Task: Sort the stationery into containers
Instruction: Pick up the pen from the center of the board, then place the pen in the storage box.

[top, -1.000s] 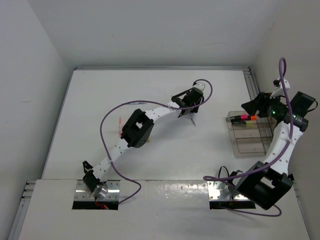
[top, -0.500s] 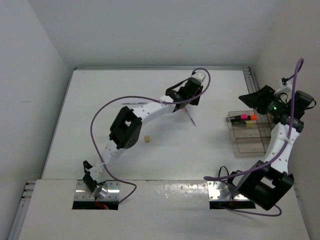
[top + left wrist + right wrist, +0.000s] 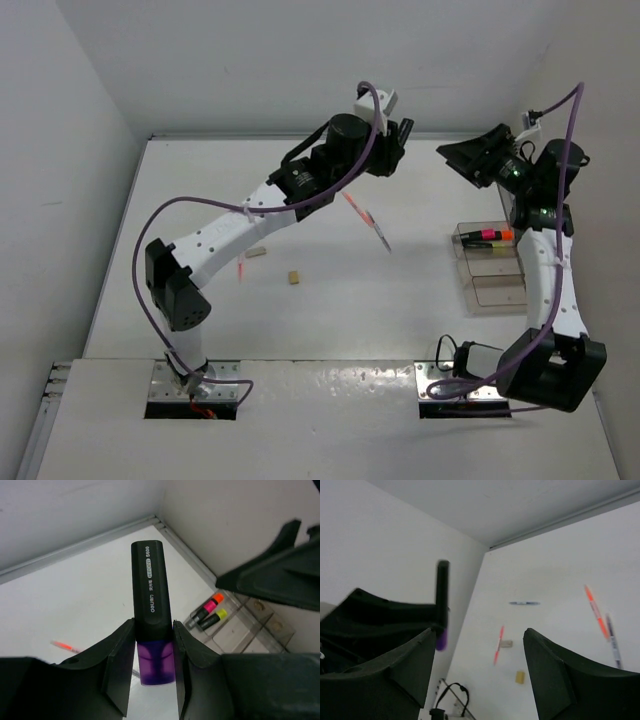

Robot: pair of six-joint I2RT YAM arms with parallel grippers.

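My left gripper [image 3: 154, 650] is shut on a stubby black highlighter with a purple end [image 3: 152, 615] and holds it high above the table; in the top view this gripper [image 3: 400, 135] is at the back, right of centre. My right gripper [image 3: 462, 155] is open and empty, raised and facing the left gripper; its view [image 3: 477, 675] shows the held highlighter [image 3: 442, 605]. The clear containers [image 3: 495, 275] stand at the right and hold a pink highlighter, an orange one [image 3: 485, 236] and a yellow one [image 3: 213, 619].
On the table lie an orange pen [image 3: 360, 210], a grey pen [image 3: 382, 237], a red pen [image 3: 241, 265], a blue pen [image 3: 524, 603], a grey eraser [image 3: 257, 252] and a tan eraser [image 3: 294, 278]. Walls close the table at back and right.
The left arm has lifted off the table and swung up toward the back right with the purple highlighter. The right gripper has risen from the containers and turned toward the left.
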